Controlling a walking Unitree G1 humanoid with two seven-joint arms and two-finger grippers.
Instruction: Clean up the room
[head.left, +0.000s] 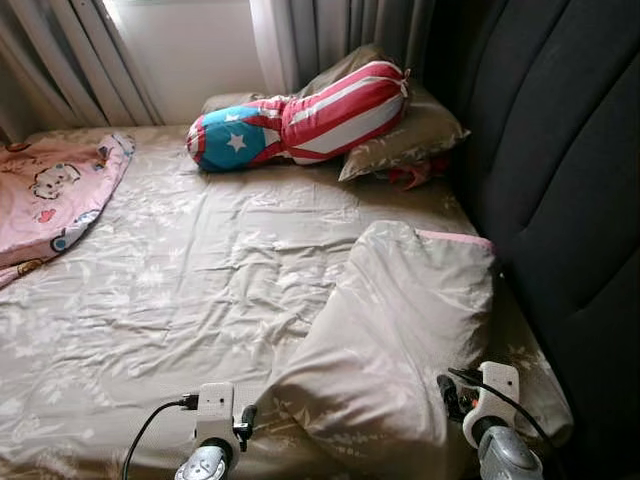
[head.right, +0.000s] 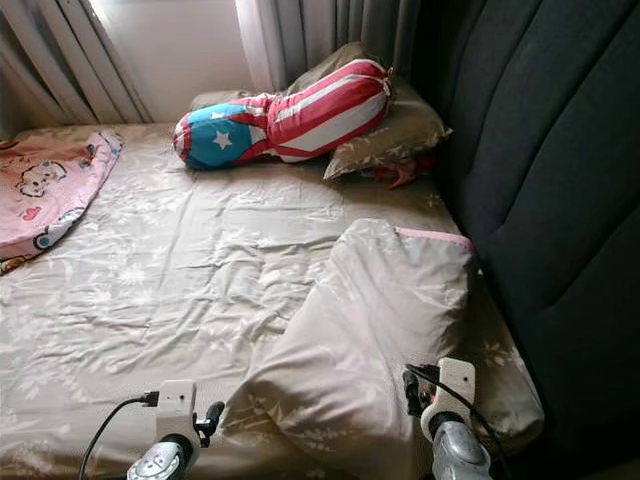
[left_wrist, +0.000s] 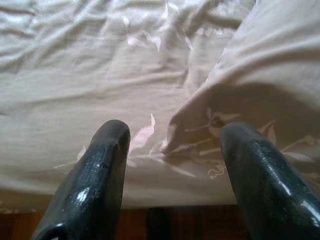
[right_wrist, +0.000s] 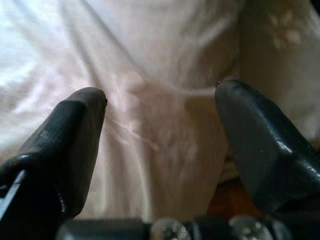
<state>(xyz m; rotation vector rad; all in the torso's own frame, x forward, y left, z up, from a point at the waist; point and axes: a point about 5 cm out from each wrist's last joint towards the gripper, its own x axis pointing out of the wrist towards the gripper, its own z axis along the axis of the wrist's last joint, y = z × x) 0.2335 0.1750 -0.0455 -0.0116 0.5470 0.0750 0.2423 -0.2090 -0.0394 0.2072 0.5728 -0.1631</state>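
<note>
Daylight from window (head.left: 185, 45); headboard (head.left: 570, 180) in shadow; wrist views soft, slightly blurred.

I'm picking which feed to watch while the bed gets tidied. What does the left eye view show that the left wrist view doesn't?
Left eye view alone: the red-and-white striped bolster with a blue starred end, the pink cartoon-print blanket, the grey curtains, the dark padded headboard, and the right gripper at the near corner of the crumpled beige floral duvet.

Left wrist view alone: the left gripper close up, fingers open, pointing at the duvet's folded edge, with dark floor below the bed edge.

Both: the beige floral bedsheet and the duvet.
</note>
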